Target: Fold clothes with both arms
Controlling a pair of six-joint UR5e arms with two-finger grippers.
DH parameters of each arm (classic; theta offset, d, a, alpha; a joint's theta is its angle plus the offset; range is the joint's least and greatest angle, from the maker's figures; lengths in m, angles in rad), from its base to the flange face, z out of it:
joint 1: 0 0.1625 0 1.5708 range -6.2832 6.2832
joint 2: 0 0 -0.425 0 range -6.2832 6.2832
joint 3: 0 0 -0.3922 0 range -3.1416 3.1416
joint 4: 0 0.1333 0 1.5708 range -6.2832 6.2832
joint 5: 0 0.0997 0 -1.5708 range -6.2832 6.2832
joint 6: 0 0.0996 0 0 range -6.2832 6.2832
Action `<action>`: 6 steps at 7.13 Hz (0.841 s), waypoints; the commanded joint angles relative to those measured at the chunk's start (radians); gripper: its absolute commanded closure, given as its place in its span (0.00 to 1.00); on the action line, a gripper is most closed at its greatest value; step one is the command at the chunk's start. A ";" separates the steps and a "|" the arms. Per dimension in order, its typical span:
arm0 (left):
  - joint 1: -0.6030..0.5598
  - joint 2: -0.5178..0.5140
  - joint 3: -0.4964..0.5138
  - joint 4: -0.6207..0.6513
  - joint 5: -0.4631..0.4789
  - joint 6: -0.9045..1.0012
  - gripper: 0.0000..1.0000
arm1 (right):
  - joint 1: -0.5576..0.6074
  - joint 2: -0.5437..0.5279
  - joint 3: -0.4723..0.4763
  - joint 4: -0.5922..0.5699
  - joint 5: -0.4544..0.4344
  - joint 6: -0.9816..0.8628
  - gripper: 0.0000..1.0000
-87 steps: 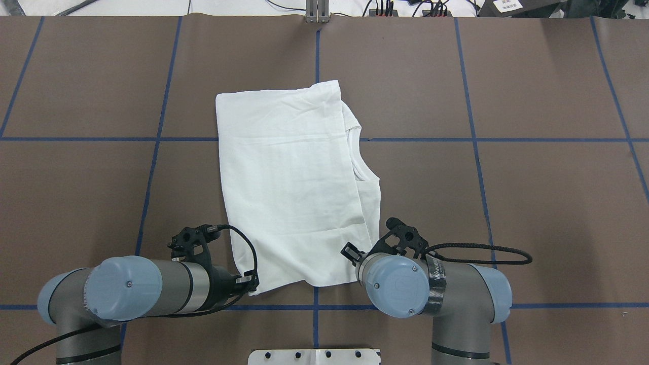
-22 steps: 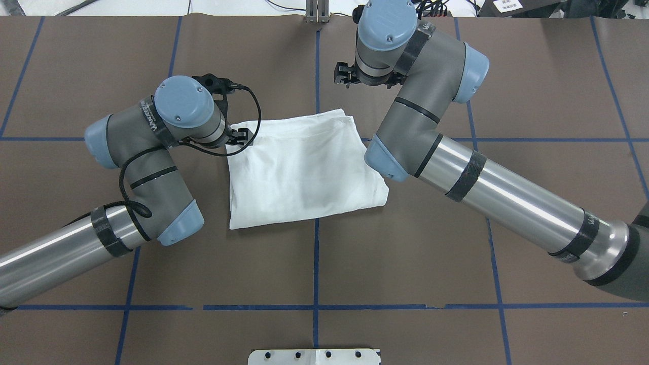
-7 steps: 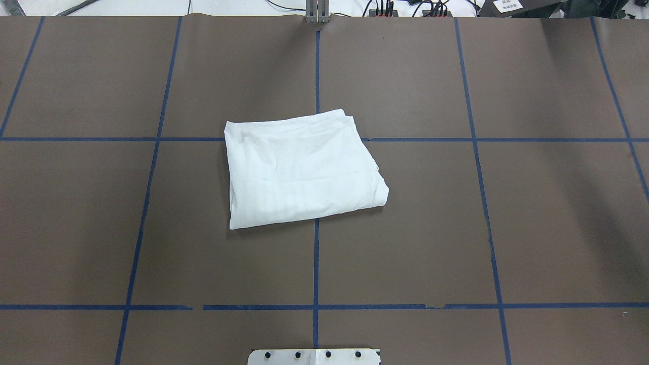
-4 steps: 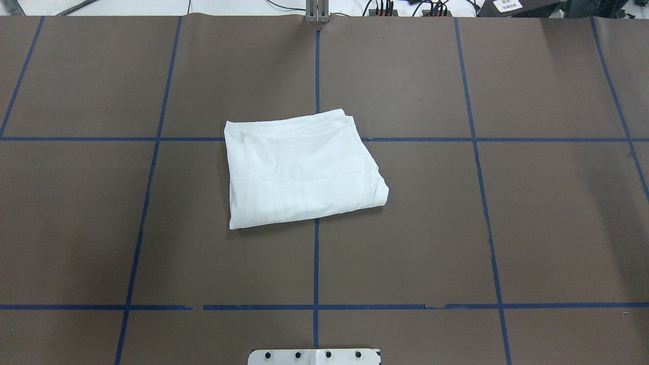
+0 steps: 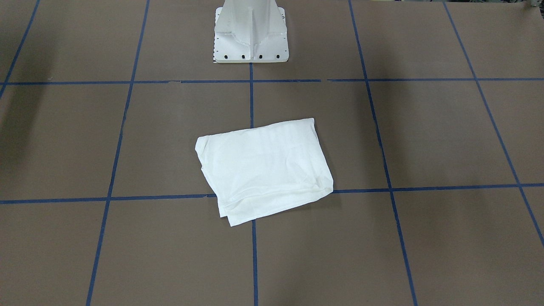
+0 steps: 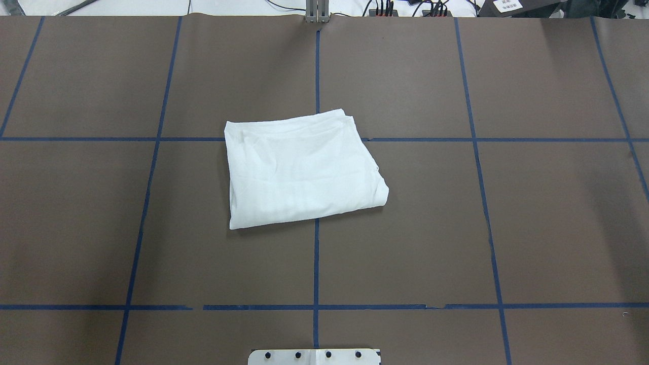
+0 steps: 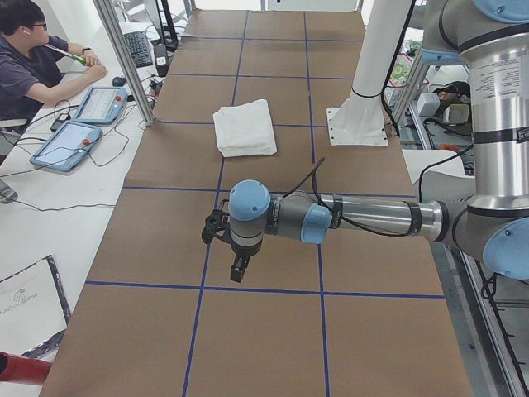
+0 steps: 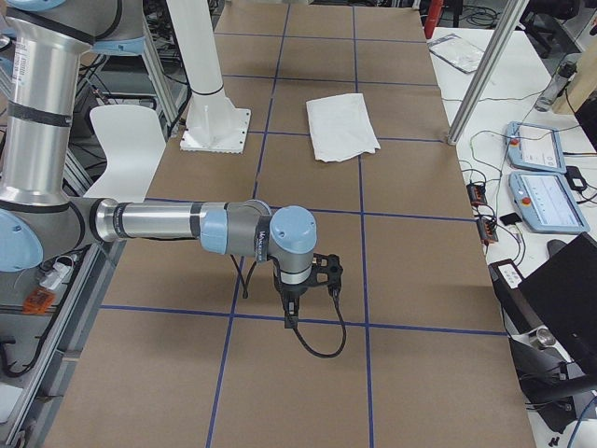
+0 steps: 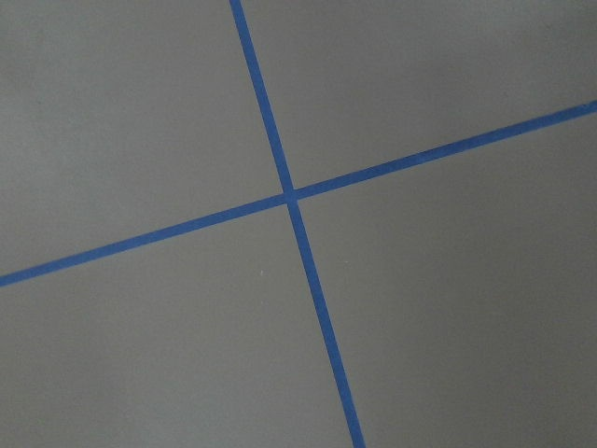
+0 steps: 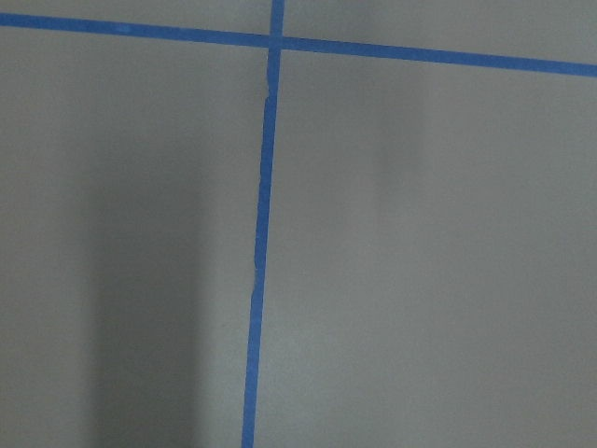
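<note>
The left pincer (image 7: pixel 237 269) and right pincer (image 8: pixel 290 311), seen over the white T-shirt (image 6: pixel 304 170) seconds ago, have been drawn back to opposite ends of the bench (image 6: pixel 456 228), and whether they are spread or closed cannot be told from there. The white T-shirt is left untouched mid-bench as a compact rectangle, so the folding is judged complete. Its long axis is laid across the bench, slightly skewed, with loose edges apparently turned toward the far edge; its neck end is not shown.
</note>
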 commanded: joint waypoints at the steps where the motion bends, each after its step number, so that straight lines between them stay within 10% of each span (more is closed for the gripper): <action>1: 0.000 0.009 0.007 -0.011 -0.002 0.001 0.00 | 0.001 -0.001 0.005 0.000 0.001 0.005 0.00; 6: -0.005 0.050 -0.014 0.000 -0.007 0.000 0.00 | 0.001 -0.001 0.010 0.000 0.003 0.003 0.00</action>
